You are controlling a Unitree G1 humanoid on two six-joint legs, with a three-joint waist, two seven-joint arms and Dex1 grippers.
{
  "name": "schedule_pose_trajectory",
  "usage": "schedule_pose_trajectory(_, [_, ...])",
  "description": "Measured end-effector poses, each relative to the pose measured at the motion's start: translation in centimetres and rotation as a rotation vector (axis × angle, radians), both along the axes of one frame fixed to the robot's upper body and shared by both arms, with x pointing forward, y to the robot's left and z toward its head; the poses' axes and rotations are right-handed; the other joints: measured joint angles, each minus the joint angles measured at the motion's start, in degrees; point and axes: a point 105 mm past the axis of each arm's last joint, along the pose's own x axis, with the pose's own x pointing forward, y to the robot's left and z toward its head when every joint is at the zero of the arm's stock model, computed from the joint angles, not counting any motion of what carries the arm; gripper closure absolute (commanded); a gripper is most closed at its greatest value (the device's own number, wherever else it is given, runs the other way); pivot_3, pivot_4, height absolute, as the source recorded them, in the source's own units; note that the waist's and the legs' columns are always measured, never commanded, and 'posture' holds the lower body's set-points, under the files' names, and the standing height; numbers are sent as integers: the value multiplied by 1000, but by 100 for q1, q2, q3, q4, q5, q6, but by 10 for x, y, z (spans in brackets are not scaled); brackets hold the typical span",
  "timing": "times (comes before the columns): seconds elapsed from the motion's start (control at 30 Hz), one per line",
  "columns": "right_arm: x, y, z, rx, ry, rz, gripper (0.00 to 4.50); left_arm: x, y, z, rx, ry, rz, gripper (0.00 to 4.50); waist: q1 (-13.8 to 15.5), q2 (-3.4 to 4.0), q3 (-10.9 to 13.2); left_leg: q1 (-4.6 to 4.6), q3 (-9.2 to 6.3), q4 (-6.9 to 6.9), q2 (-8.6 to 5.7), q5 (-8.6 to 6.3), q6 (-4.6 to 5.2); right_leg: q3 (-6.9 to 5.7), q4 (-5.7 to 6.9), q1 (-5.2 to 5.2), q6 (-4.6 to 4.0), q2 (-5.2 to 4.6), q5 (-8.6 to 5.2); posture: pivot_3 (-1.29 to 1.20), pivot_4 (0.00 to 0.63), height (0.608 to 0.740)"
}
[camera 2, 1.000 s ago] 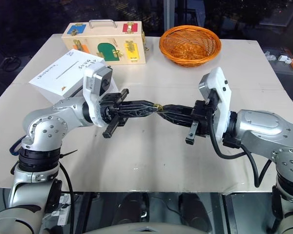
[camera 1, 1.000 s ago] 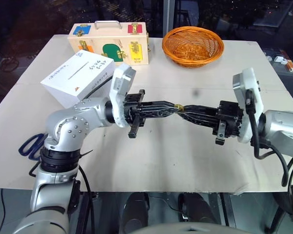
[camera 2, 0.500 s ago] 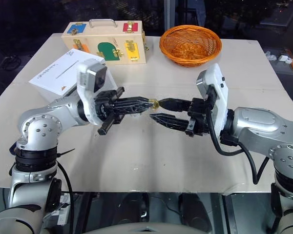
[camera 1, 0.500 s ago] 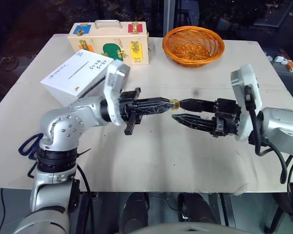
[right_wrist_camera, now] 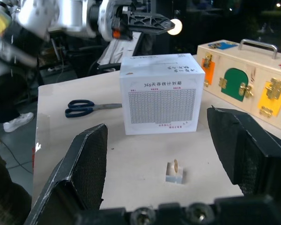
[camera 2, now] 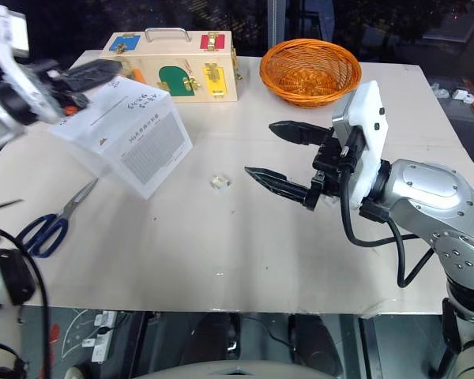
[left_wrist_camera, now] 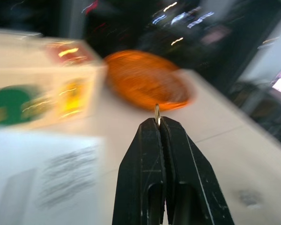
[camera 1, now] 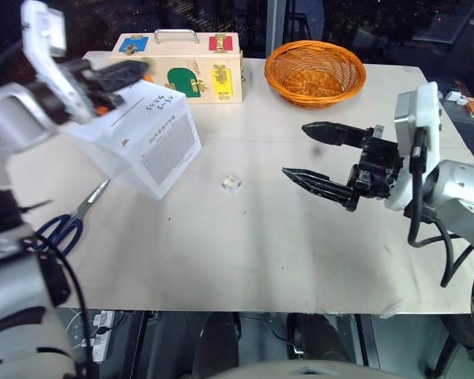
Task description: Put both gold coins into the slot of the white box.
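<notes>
Pinching a gold coin (left_wrist_camera: 157,115), the left fingers (left_wrist_camera: 150,154) hover above the white box (camera 1: 146,138); right fingers (camera 1: 332,134) spread wide.

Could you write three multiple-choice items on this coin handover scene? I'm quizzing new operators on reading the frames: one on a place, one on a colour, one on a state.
1. Where is the gold coin held by the left gripper?
A. pinched at its fingertips
B. in the basket
C. under the scissors

2. What colour is the basket?
A. blue
B. orange
C. white

3. How does the right gripper stand?
A. shut on a coin
B. shut, holding nothing
C. open, holding nothing

Answers:
1 A: the left wrist view shows the coin's edge poking out between the shut fingertips.
2 B: its woven wall is orange in both eye views.
3 C: its fingers stand wide apart with nothing between them.
</notes>
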Motion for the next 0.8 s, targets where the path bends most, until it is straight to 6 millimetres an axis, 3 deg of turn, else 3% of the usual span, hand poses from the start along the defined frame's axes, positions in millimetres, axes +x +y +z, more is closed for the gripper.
schedule_pose_trajectory(0.13, [4, 2, -1, -10, -27, 21, 802, 5, 21, -13, 17, 123, 38, 4500, 41, 1, 2, -4, -1, -2, -1, 1, -2, -10, -4, 0, -1, -4, 0, 0, 150, 726])
schedule_pose_trajectory(0.37, [1, 4, 2, 10, -50, 69, 802, 13, 41, -42, 160, 233, 64, 4500, 50, -3, 4, -7, -3, 0, 0, 0, 0, -12, -2, -1, -2, -3, 0, 0, 150, 726])
schedule_pose_trajectory(0.63, [-1, 4, -1, 12, -46, 66, 802, 21, 46, -46, 271, 227, 60, 4500, 51, -3, 4, -7, -2, 2, 0, 0, 0, -11, 0, -1, -2, -4, 0, 0, 150, 726])
schedule_pose_trajectory(0.8, [-1, 3, -6, 16, -31, 47, 802, 23, 38, -53, 322, 243, 6, 4500, 50, -3, 4, -7, -2, 5, 0, -1, 1, -11, 2, 0, -1, -5, 0, 0, 150, 726])
